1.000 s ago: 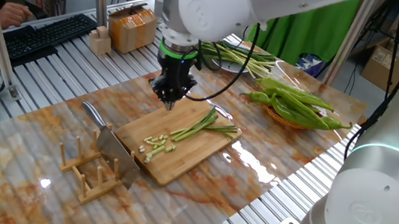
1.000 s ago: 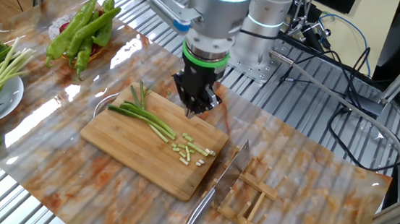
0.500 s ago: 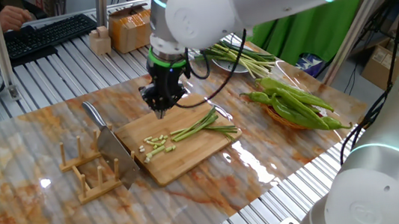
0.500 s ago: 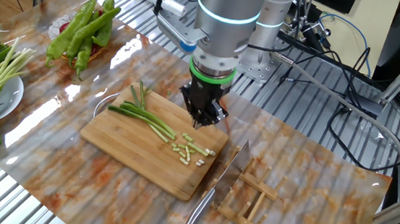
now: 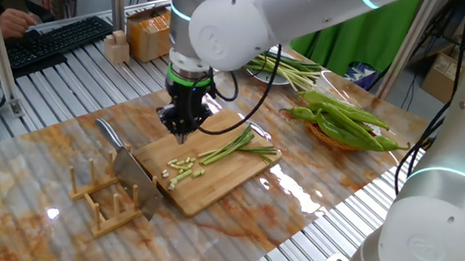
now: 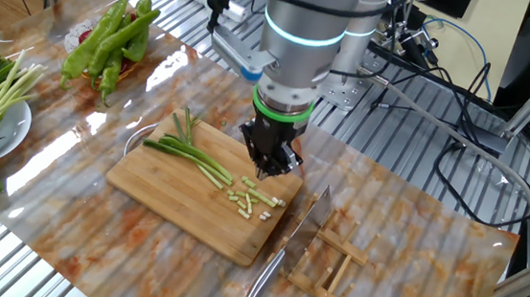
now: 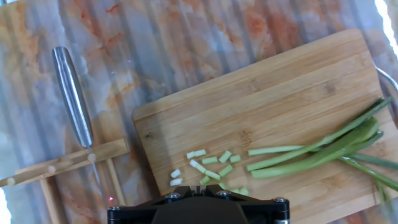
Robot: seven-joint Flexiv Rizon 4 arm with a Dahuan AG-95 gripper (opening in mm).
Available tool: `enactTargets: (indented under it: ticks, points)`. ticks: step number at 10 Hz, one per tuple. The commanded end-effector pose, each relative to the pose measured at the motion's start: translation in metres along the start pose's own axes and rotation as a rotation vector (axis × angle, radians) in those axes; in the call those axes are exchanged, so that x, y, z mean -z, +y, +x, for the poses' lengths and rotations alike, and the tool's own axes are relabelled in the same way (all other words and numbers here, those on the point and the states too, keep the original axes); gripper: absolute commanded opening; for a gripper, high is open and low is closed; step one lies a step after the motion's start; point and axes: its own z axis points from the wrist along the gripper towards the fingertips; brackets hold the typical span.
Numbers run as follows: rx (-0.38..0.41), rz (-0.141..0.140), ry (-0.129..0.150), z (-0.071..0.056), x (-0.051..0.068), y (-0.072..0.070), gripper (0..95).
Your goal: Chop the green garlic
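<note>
The green garlic (image 5: 236,146) lies on the cutting board (image 5: 221,181), near its middle; at the left end of the stalks there is a small heap of cut bits (image 5: 181,169), pale green, while the longer part of the stalks is whole, with dark tips pointing to the right; so I judge the chopping as begun but far from finished, maybe a smaller part is done and most of the length is left to cut.

My pincer (image 5: 180,134) hangs over the cut bits on the board, pointing straight down, its fingers clenched together with nothing between them; it touches neither the garlic nor the knife.

The knife (image 5: 127,163) rests on a wooden rack (image 5: 104,200) on the desk (image 5: 35,170), just left of the board; I think I need it before more cutting.

Farther right are green peppers (image 5: 344,121) and a bundle of long uncut stalks (image 5: 285,66); I can read no brand, label or writing anywhere.
</note>
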Motion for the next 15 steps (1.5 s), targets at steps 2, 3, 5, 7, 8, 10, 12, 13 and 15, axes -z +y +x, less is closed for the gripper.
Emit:
enactTargets:
  ticks: [2,3,5,7,8,10,12,13,15]
  points:
    - [-0.006,0.003,-0.006,-0.0016,-0.0042,0.0050,0.0]
    - [-0.006,0.003,-0.005,-0.0011,-0.0058,0.0063,0.0]
    - [-0.009,0.001,-0.004,-0.0013,-0.0093,0.0074,0.0]
    - [-0.021,0.000,-0.002,-0.0015,-0.0102,0.0074,0.0]
    - [-0.025,0.000,0.002,-0.0012,-0.0095,0.0072,0.0]
    - [-0.024,0.000,0.011,-0.0012,-0.0095,0.0072,0.0]
    - [0.005,0.001,0.023,-0.0012,-0.0095,0.0072,0.0]
    - [0.022,0.005,0.029,-0.0012,-0.0095,0.0072,0.0]
    - [0.059,0.008,0.038,-0.0012,-0.0095,0.0072,0.0]
